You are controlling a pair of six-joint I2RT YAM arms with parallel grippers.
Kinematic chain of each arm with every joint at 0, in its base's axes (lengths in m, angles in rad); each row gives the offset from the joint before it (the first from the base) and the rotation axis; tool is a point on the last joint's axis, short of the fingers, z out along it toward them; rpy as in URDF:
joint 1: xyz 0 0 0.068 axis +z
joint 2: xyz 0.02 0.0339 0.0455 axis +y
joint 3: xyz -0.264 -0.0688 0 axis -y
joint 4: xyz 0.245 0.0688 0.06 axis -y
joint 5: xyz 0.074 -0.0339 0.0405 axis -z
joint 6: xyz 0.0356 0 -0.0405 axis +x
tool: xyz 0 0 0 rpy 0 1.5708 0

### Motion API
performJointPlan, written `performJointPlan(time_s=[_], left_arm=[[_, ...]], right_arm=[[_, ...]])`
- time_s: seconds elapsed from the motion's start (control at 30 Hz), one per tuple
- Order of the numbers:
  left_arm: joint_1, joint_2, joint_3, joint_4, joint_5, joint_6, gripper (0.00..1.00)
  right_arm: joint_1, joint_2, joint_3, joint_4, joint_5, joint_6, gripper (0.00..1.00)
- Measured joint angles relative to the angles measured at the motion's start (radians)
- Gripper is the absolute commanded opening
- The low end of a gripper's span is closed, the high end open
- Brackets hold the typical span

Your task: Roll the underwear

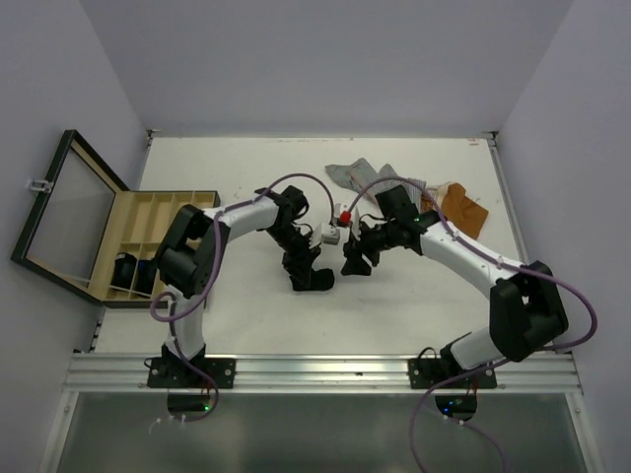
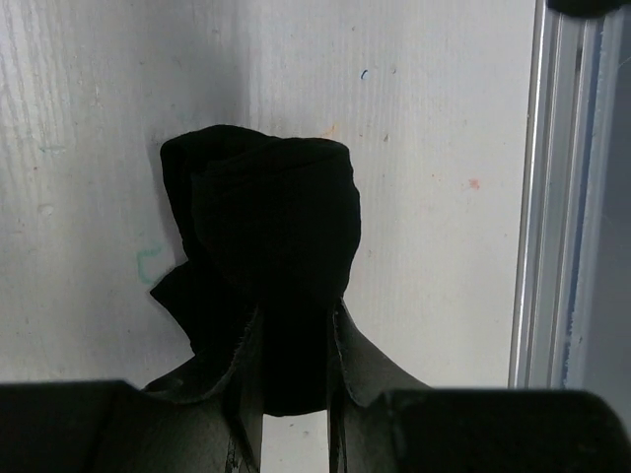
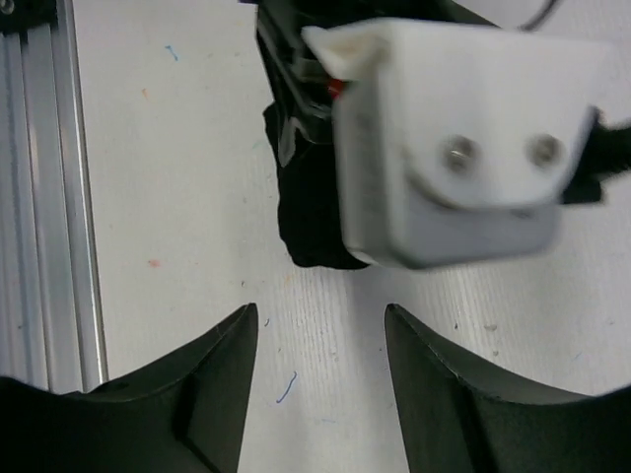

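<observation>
A black underwear point(image 2: 266, 217) lies rolled into a thick bundle on the white table, and my left gripper point(image 2: 296, 320) is shut on its near end. From above, that bundle point(image 1: 317, 280) sits mid-table under the left gripper point(image 1: 308, 268). My right gripper point(image 1: 352, 260) hovers just to its right, open and empty. In the right wrist view the gripper point(image 3: 321, 313) stands over bare table, a short way from the black roll point(image 3: 308, 222). A grey striped underwear point(image 1: 367, 177) and an orange-brown one point(image 1: 463, 209) lie loose at the back right.
An open wooden box point(image 1: 148, 212) with compartments stands at the left edge, its glass lid point(image 1: 64, 212) propped back and black rolls point(image 1: 133, 273) in a near compartment. An aluminium rail point(image 1: 325, 372) borders the front edge. The left arm's white wrist housing point(image 3: 463, 148) hangs close beside the right gripper.
</observation>
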Motion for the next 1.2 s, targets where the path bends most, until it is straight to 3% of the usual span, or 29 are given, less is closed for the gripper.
performJointPlan(time_s=[0.27, 0.57, 0.77, 1.03, 1.13, 1.17, 1.2], left_arm=[[0.023, 0.078, 0.087, -0.101, 0.059, -0.001, 0.0], [0.025, 0.107, 0.111, -0.143, 0.09, -0.005, 0.02], [0.031, 0.113, 0.105, -0.159, 0.108, -0.01, 0.02], [0.054, 0.107, 0.071, -0.169, 0.128, -0.021, 0.05], [0.067, 0.094, 0.045, -0.171, 0.13, -0.032, 0.22], [0.072, 0.086, 0.035, -0.168, 0.13, -0.034, 0.35], [0.08, 0.075, 0.018, -0.163, 0.13, -0.037, 0.39]], right_arm=[[0.224, -0.012, -0.077, 0.166, 0.137, -0.04, 0.65], [0.261, 0.083, -0.117, 0.349, 0.204, -0.064, 0.65], [0.263, 0.141, -0.117, 0.353, 0.205, -0.077, 0.59], [0.257, 0.202, -0.083, 0.332, 0.14, -0.032, 0.2], [0.257, 0.231, -0.062, 0.33, 0.1, -0.006, 0.0], [0.257, 0.243, -0.051, 0.326, 0.084, 0.005, 0.0], [0.257, 0.259, -0.037, 0.322, 0.067, 0.019, 0.0]])
